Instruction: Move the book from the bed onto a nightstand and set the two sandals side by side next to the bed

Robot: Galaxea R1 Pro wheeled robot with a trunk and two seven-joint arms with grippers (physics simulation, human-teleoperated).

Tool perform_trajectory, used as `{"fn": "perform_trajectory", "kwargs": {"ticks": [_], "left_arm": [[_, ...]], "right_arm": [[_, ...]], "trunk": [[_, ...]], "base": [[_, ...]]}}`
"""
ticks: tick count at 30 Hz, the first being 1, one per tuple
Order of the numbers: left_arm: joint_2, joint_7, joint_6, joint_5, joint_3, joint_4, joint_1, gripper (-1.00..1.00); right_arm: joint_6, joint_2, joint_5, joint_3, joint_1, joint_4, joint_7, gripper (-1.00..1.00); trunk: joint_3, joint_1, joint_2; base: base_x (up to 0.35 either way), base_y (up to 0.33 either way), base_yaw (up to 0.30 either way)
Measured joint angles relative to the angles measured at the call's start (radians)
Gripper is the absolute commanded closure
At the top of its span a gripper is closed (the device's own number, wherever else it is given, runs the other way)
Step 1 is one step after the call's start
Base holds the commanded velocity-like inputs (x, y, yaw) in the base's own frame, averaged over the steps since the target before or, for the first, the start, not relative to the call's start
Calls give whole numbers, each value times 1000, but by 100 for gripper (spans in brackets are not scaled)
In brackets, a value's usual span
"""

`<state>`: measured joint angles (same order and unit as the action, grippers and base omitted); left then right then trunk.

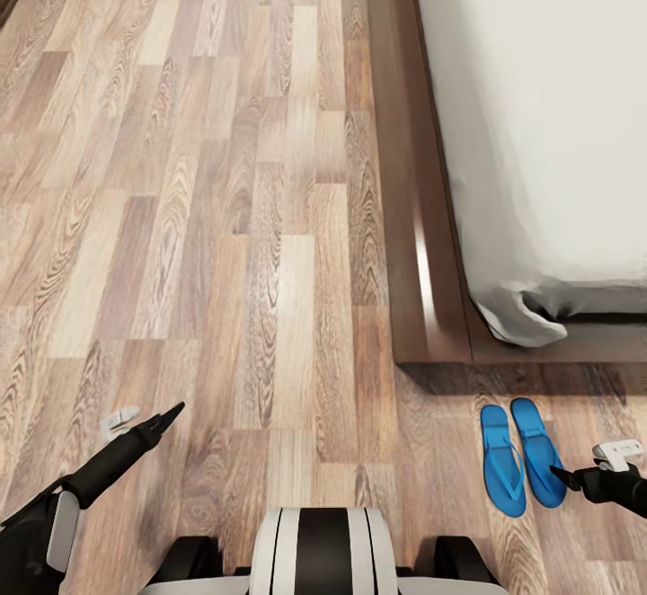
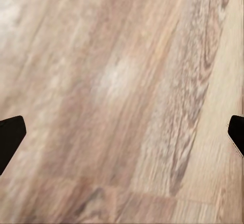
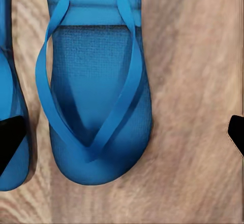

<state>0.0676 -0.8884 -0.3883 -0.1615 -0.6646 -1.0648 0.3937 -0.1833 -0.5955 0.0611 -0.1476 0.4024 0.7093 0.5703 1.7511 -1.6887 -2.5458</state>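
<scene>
While your right claw (image 3: 122,135) hangs open above the light, floppy sandals (image 1: 519,458) beside the bed (image 1: 422,244), leave them side by side and draw the claw away.

We can read no text, label, brand, number or sign anywhere in these views. The two sandals (image 1: 518,458) have plain blue soles and straps, and the wood-plank floor (image 1: 225,217) carries only its grain.

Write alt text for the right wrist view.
A bright blue sandal lies flat on the wood-plank floor, straps up, with the edge of a second blue sandal close beside it. The dark tips of the open jaws show at both sides.
</scene>
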Motion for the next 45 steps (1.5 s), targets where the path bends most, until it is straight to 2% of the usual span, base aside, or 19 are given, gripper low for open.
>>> {"fn": "perform_trajectory", "kwargs": {"ticks": [14, 20, 22, 27, 28, 29, 31, 32, 33, 34, 38, 40, 45], "left_arm": [[-1, 4, 1, 1, 1, 0, 0, -100], [0, 43, 16, 17, 1, 75, -1, -100], [0, 48, 34, 39, 1, 101, -2, -100], [1, 55, 119, 156, 1, 162, -5, -100], [1, 56, 152, 195, 1, 192, -6, -100], [2, 57, 176, 216, 1, 216, -7, -100], [5, 57, 221, 239, 0, 256, -8, -100], [15, 56, 270, 253, -1, 298, -9, -100], [33, 54, 315, 259, -1, 338, -9, -100], [41, 54, 328, 260, -1, 352, -9, -100], [95, 50, 374, 261, -14, 433, -10, -100], [110, 47, 379, 261, -28, 456, -10, -100], [126, 42, 392, 260, -49, 483, -10, -100]], "right_arm": [[-1, 0, -1, 0, 0, -1, 1, -100], [-1, 0, 0, -1, -1, -34, 3, -100], [0, -1, 0, -3, -1, -69, 5, -100], [5, -8, -1, -7, -3, -175, 3, -100], [28, -9, -1, -7, -3, -218, 3, -100], [57, -10, 0, -7, -4, -252, 2, -100], [105, -10, 1, -7, -4, -305, 2, -100], [143, -11, 8, -8, -4, -358, 4, -100], [179, -12, 45, -10, -5, -411, 5, -100], [193, -12, 69, -10, -4, -430, 6, -100], [318, -13, 292, -4, -5, -557, 32, -100], [342, -13, 341, -4, -5, -587, 68, -100], [365, -13, 388, -3, -4, -616, 164, -100]], "trunk": [[-54, 6, 3], [-77, 9, 5], [-85, 10, 5], [-104, 12, 6], [-108, 13, 7], [-112, 13, 7], [-120, 14, 7], [-124, 14, 8], [-128, 15, 8], [-131, 15, 8], [-147, 17, 9], [-155, 18, 9], [-174, 20, 11]], "base": [[0, 0, 0], [0, 0, 0], [0, 0, 0], [0, 0, 0], [0, 0, 0], [0, 0, 0], [0, 0, 0], [0, 0, 0], [0, 0, 0], [0, 0, 0], [0, 0, 0], [0, 0, 0], [0, 0, 0]]}}
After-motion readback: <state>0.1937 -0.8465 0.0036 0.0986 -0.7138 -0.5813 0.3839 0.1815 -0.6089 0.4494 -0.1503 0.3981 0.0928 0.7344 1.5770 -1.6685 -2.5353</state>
